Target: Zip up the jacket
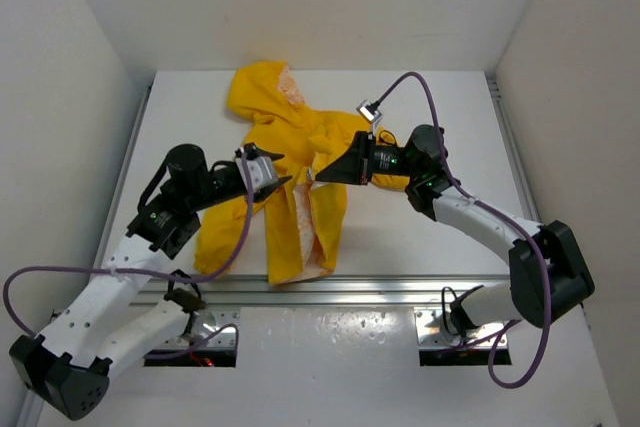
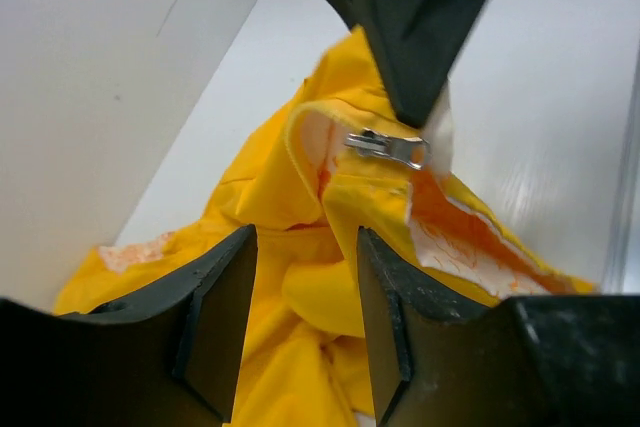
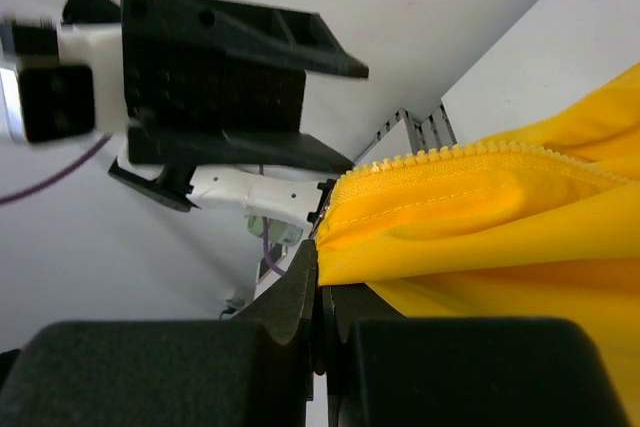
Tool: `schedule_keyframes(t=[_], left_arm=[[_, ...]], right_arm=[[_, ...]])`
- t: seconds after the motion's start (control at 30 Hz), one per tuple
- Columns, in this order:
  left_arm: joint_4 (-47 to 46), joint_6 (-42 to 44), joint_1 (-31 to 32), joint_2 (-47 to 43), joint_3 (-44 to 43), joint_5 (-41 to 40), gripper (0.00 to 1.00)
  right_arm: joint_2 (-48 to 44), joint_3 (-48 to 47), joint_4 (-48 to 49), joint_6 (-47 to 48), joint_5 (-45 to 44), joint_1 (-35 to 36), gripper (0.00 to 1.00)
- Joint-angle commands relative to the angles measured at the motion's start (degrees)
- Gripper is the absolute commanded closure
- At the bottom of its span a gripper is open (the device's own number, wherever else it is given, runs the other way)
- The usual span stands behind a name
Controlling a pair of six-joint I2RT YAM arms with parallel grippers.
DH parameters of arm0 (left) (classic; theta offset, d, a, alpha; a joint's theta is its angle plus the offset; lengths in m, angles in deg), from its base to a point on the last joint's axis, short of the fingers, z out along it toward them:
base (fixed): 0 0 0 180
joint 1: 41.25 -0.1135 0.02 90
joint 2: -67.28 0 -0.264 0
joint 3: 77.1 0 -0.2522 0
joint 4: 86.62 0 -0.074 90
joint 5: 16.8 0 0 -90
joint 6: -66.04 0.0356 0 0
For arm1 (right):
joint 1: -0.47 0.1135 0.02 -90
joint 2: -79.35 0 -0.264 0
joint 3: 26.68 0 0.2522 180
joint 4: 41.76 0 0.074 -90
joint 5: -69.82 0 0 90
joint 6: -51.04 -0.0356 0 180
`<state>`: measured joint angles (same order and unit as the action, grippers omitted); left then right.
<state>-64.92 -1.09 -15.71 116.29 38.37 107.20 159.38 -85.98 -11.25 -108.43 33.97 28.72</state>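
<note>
The yellow jacket (image 1: 292, 133) lies unzipped on the white table (image 1: 430, 237), hood toward the back, with its cream and orange lining showing along the front edges. My right gripper (image 1: 316, 176) is shut on one front edge and holds it lifted. In the right wrist view its jaws (image 3: 322, 263) pinch the yellow fabric (image 3: 500, 217) just below the zipper teeth (image 3: 470, 151). My left gripper (image 1: 284, 184) is open right beside it. In the left wrist view the left gripper (image 2: 305, 247) hovers over yellow fabric (image 2: 270, 187), and the silver zipper pull (image 2: 388, 147) hangs at the right gripper's tip.
A metal rail (image 1: 380, 292) runs along the table's near edge, and the jacket's hem reaches just to it. White walls close in the table at the left, right and back. A purple cable (image 1: 425, 97) loops above the right arm.
</note>
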Motion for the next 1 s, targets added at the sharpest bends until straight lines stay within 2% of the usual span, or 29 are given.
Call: schedule_keyframes(t=[0.0, 0.13, 0.27, 0.7, 0.97], left_arm=[[1.2, 16.2, 4.8, -2.5, 2.7, -10.0, 0.50], [-1.3, 20.6, 10.6, -4.5, 4.2, -13.6, 0.50], [-2.0, 21.2, 12.4, -4.5, 3.7, -13.5, 0.50], [-2.0, 16.2, 13.0, -4.5, 1.5, -8.0, 0.50], [1.9, 16.2, 13.0, -5.5, 0.9, -6.9, 0.50]], right_arm=[[-0.4, -0.6, 3.1, -1.5, 0.7, 0.6, 1.00], [0.2, -1.0, 3.0, -1.8, 0.4, 0.8, 1.00], [0.8, -1.0, 2.7, -2.5, -0.4, 0.8, 1.00], [1.6, -0.6, 2.7, -3.8, -2.0, -0.3, 1.00], [2.5, -1.0, 4.7, -5.9, -2.8, -3.0, 1.00]])
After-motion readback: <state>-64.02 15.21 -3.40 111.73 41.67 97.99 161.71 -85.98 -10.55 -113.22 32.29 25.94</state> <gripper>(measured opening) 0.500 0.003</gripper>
